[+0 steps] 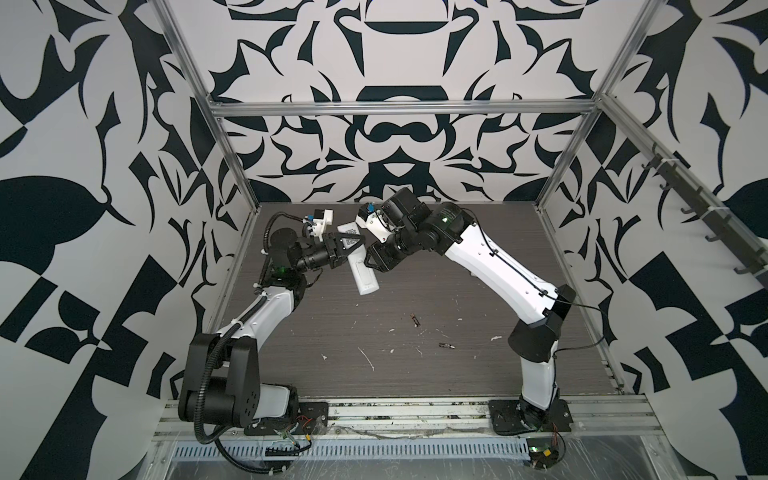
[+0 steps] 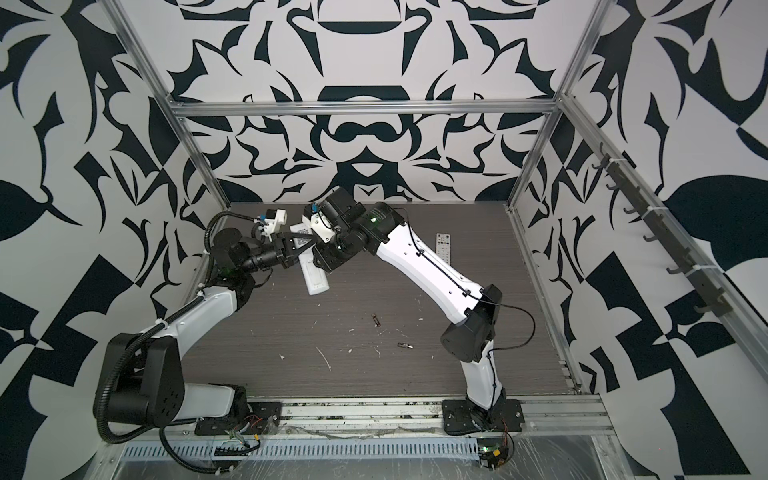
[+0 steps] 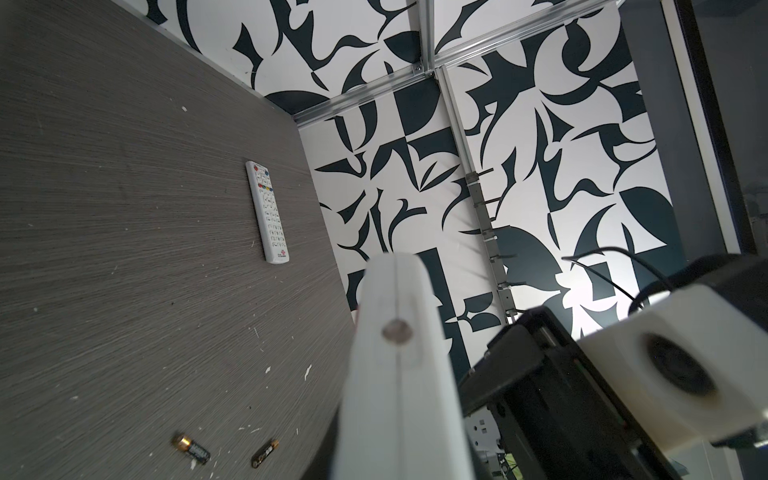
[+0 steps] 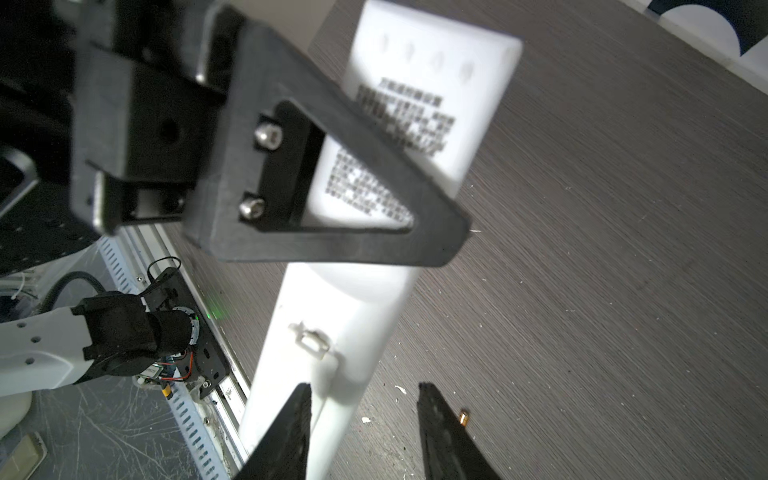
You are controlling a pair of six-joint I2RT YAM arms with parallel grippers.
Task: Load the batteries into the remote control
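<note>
Two batteries [image 1: 414, 320] loose on table [image 1: 332, 332], remote [image 1: 363, 276] held up off it

Left gripper [image 1: 353, 245] is clamped across the remote approx mid-body, label side up, holding it clear of the table toward the back-left. Right gripper [image 4: 363, 390] sits at the remote's lower end w/ fingers spread. One finger overlaps the back shell near the latch tab [image 4: 311, 343], the other hangs off to the side over bare table, so nothing is pinched. Cover looks to be on; can't tell for sure.

One battery lies flat near mid-table, the second battery [image 1: 446, 345] near it. Both are well apart from either gripper, out toward the front & nearer the right arm's side. White scraps [image 1: 365, 358] are scattered around them. A second remote [image 2: 442, 246] lies face up beside the right arm.

Handling, my guess: the batteries are light, rigid, smooth & round, so they'll roll or squirt out of a sloppy pinch. Best taken across the mid-body, fingers square to the long axis, ends left free for seating. Remote = light, stiff plastic, slick. Its thin cover & tab are prob. fragile.
</note>
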